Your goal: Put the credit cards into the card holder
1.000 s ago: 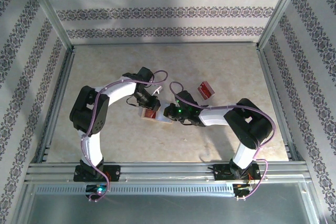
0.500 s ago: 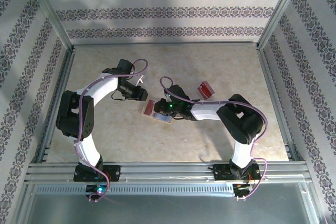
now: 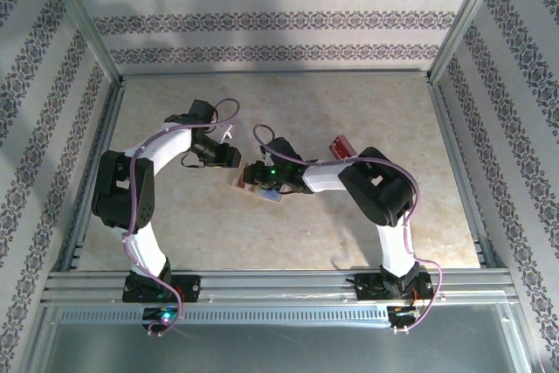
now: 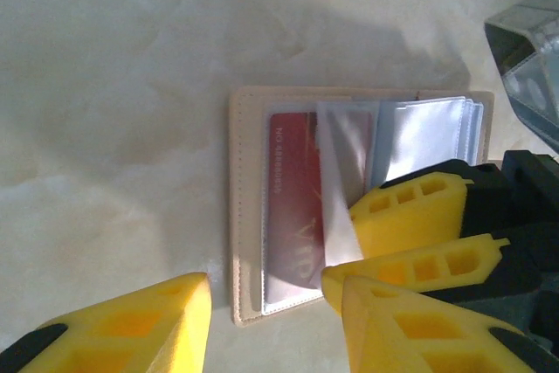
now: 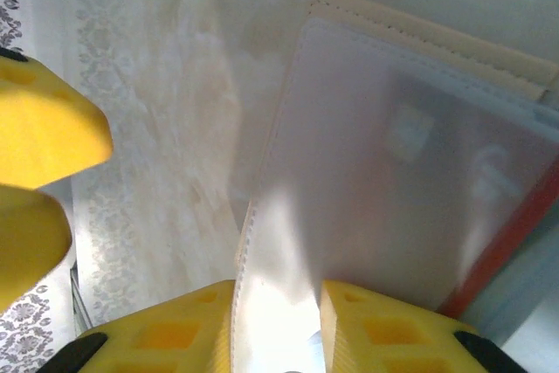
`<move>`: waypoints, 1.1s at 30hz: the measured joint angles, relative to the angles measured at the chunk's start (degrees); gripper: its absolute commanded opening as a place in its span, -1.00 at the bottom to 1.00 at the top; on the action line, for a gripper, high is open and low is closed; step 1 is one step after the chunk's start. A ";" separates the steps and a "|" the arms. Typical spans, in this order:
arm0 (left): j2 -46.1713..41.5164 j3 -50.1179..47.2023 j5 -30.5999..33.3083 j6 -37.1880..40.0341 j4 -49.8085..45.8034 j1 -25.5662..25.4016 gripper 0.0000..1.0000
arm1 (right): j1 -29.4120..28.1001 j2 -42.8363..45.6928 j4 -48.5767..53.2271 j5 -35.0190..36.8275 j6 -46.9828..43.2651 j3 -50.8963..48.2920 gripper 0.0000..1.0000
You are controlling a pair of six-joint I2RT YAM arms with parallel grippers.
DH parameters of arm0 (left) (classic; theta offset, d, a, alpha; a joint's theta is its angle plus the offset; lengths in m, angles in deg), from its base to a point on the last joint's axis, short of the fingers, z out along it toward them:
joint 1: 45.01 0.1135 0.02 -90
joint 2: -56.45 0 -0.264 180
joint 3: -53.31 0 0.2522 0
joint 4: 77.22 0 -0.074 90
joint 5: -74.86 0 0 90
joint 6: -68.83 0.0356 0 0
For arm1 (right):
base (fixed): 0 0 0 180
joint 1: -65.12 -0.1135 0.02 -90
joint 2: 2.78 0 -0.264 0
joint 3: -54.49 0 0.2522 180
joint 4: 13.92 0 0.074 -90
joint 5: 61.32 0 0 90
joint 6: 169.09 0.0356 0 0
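My left gripper (image 4: pixel 275 286) is open and empty. One card holder (image 4: pixel 244 216) lies open on the table (image 4: pixel 113 85), one red card (image 4: pixel 293 198) inside. My right gripper (image 5: pixel 278 294) is open a little around a clear sleeve (image 5: pixel 376 155). A second red card (image 3: pixel 341 147) lies farther right.

Right pincer (image 3: pixel 258 177) over card holder (image 3: pixel 272 197)

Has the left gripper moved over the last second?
Yes. The left gripper has backed off the card holder, shifting left and toward the table's far edge.
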 measured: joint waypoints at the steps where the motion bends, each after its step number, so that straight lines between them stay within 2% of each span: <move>1: 0.00 0.00 0.07 0.00 0.04 0.00 -0.09 | 0.00 -0.31 -0.09 -0.20 -0.02 0.44 -0.32; 10: -0.02 0.04 0.17 0.09 0.09 0.04 -0.06 | 0.00 -0.26 3.02 -0.37 -2.01 2.38 -0.25; 18: -0.66 0.04 -0.44 0.44 0.09 0.04 -0.15 | 0.02 6.29 6.01 1.62 -4.17 -0.24 -0.24; 22: -0.66 0.04 -1.09 0.52 0.09 0.04 -0.25 | 0.17 10.08 6.43 2.64 -4.66 -2.27 -0.24; 30: -0.59 0.04 -2.12 0.66 0.11 -0.22 -0.66 | 1.40 18.71 9.42 6.56 -7.19 -8.31 -0.20; 33: 0.02 0.07 -2.67 0.72 0.11 -0.79 -0.68 | 2.45 24.44 11.89 9.09 -8.92 -11.37 -0.15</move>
